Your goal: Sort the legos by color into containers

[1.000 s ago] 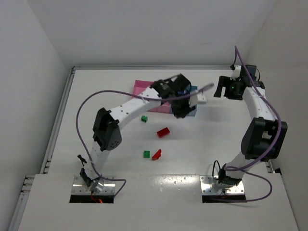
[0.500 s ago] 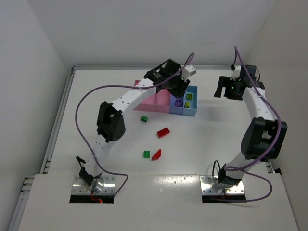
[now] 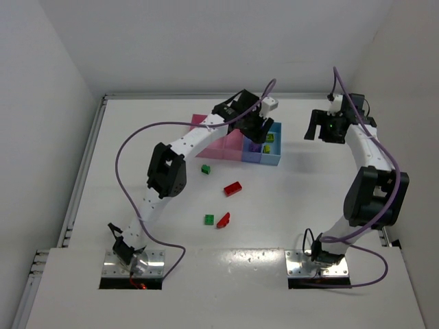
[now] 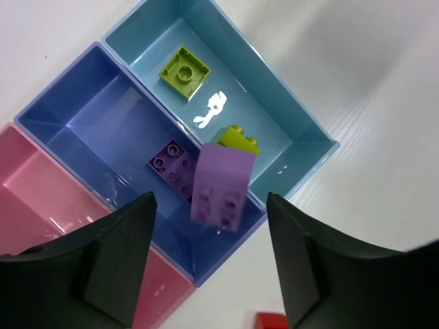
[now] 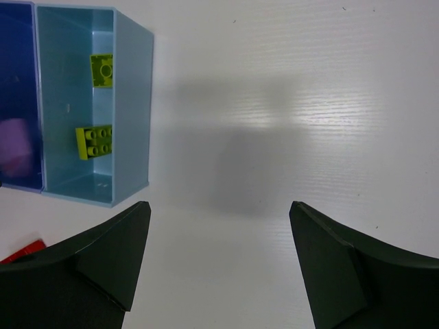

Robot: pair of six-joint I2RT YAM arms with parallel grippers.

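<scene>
My left gripper (image 4: 209, 200) is open above the blue-violet bin (image 4: 75, 123). A blurred purple brick (image 4: 221, 185) hangs between the jaws, touching neither finger. Another purple brick (image 4: 171, 163) lies in that bin. Two yellow-green bricks (image 4: 184, 71) (image 4: 238, 140) lie in the light blue bin (image 4: 274, 103). In the top view the left gripper (image 3: 254, 130) hovers over the bins (image 3: 273, 162). Two green bricks (image 3: 205, 168) (image 3: 209, 219) and two red bricks (image 3: 232, 188) (image 3: 223, 220) lie on the table. My right gripper (image 5: 219, 205) is open and empty, right of the light blue bin (image 5: 130, 103).
The pink bins (image 3: 206, 127) adjoin the blue-violet one on its left. A red brick's corner (image 4: 271, 320) shows at the bottom of the left wrist view. White walls close the table at the back and both sides. The right gripper (image 3: 321, 127) hangs over bare table.
The left arm has stretched further over the bins and its wrist has turned. The right arm has not moved. The bricks on the table have not moved.
</scene>
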